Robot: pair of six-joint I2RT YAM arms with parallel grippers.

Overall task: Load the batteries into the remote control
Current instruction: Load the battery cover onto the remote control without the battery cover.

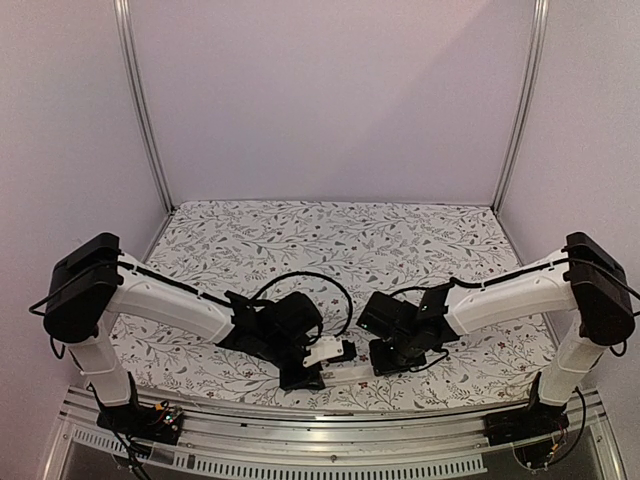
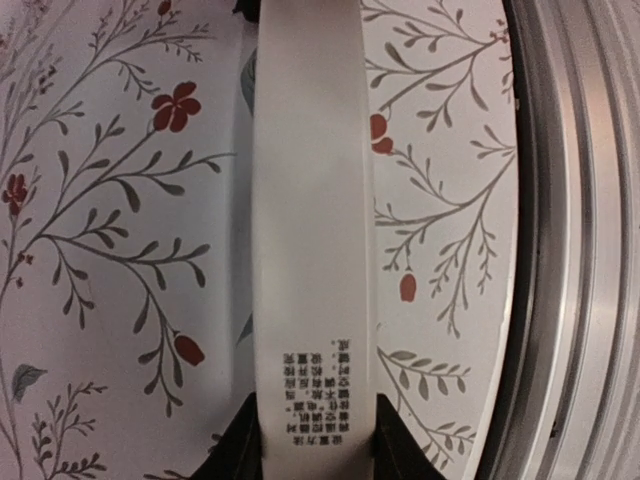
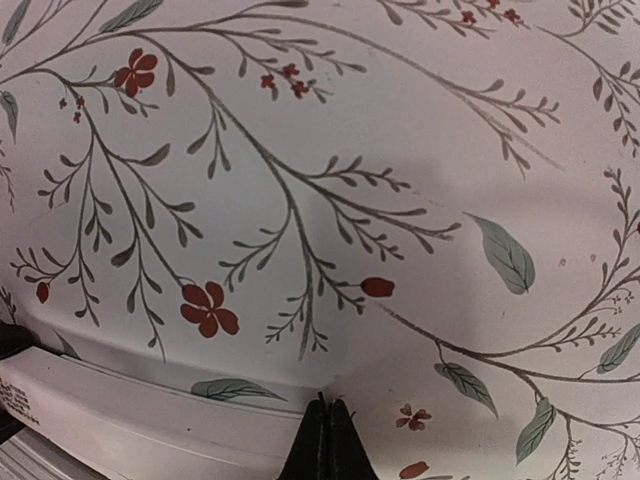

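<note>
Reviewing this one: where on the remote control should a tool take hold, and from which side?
Across its narrow width, at the end with the printed label, coming from above: the remote control lies flat, long and slim, both long edges free. The left tool grips it there.

One high view, two wrist close-ups
All face the tablecloth (image 1: 330, 230); wrist views share the remote control (image 2: 312, 200)

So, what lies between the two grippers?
The remote control lies there, one end held by the left gripper, the other beside the right gripper. The top view shows this.
</note>
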